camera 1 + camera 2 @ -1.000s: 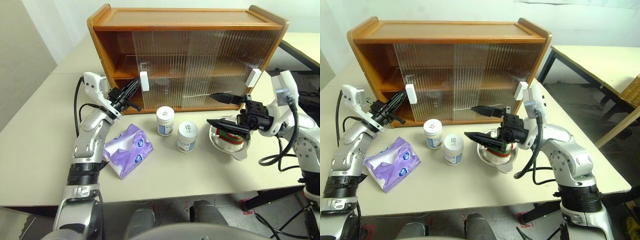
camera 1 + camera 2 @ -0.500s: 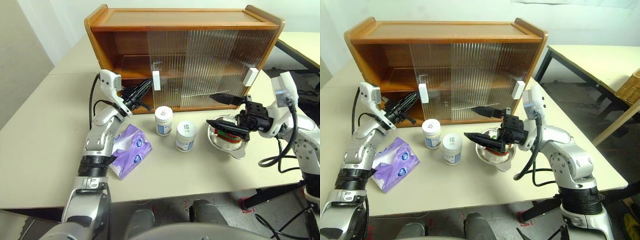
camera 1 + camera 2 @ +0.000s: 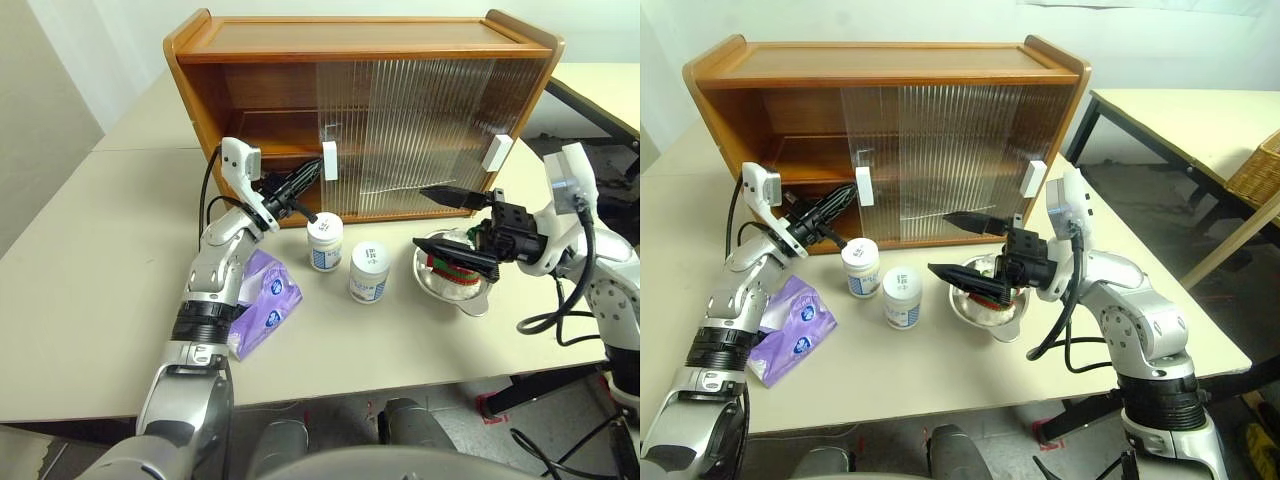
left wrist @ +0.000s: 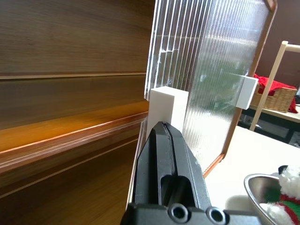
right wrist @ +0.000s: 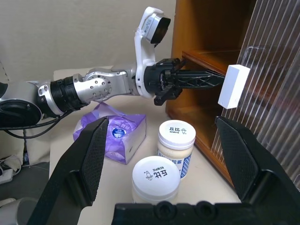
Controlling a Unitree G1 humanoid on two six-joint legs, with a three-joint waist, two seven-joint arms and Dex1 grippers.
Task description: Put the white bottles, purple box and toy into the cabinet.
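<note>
We take the cabinet (image 3: 360, 110) as our landmark. Our left gripper (image 3: 308, 181) has its jaws pressed together, tips against the white block handle (image 3: 329, 160) of the left sliding door (image 3: 400, 135) (in the left wrist view the closed fingers (image 4: 165, 154) end right at that block). That door is slid partway across, leaving the cabinet's left section open.

In front of the cabinet stand the two white bottles: one (image 3: 324, 241) just before its lower edge, the other (image 3: 368, 272) a little further out and to the right. The purple box (image 3: 262, 312) lies further out, toward the left end, partly under our left arm. The toy (image 3: 452, 272) sits in a steel bowl (image 3: 478, 300) in front of the right half.

Our right gripper (image 3: 455, 222) hangs over that bowl with jaws spread wide, holding nothing, pointing left along the cabinet's front.
</note>
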